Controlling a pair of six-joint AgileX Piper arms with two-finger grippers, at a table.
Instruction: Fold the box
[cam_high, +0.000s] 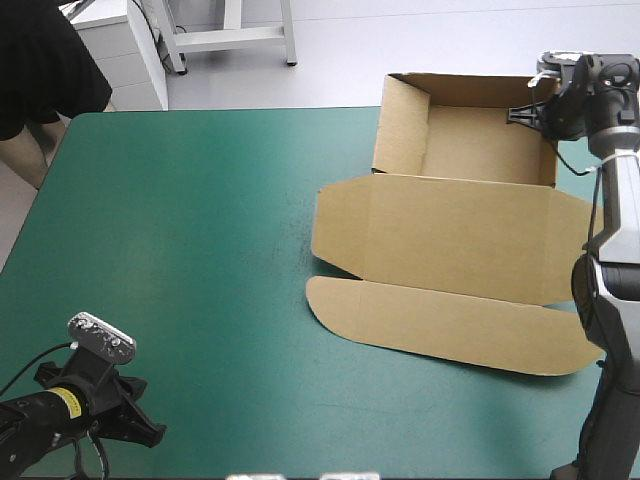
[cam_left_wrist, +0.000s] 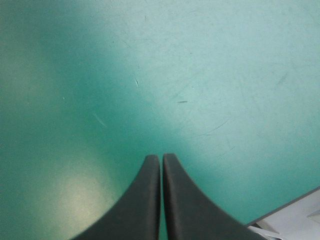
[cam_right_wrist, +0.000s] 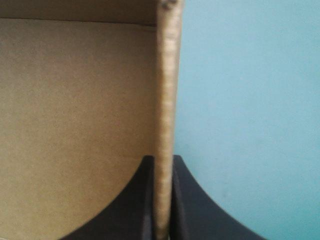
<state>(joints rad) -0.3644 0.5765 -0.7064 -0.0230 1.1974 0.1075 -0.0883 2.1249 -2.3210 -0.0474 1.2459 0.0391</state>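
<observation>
Box sat at the far right of the tabletop, tray end toward the far edge; brown board formed as an open tray with far, left and right walls raised; lid lay flat toward the near side, and the rounded tuck flap lay flat nearer again.

Right fingers were clenched on the tray's right wall near its far corner; in the right wrist view the board edge ran up between the two tips, tray interior on one side, teal-green cover on the other. Judged purpose: pinching that wall to hold it upright and seat its fold, to steady the tray, or to move the box; could not tell which.

Left fingers were pressed together on nothing, over bare cover near the near-left corner, well apart from the board; judged to be parked out of the way, since the wall grip needed one arm only.

Board looked clean; creases crisp; left wall upright; lid unfolded, so the tray stood open on top.
</observation>
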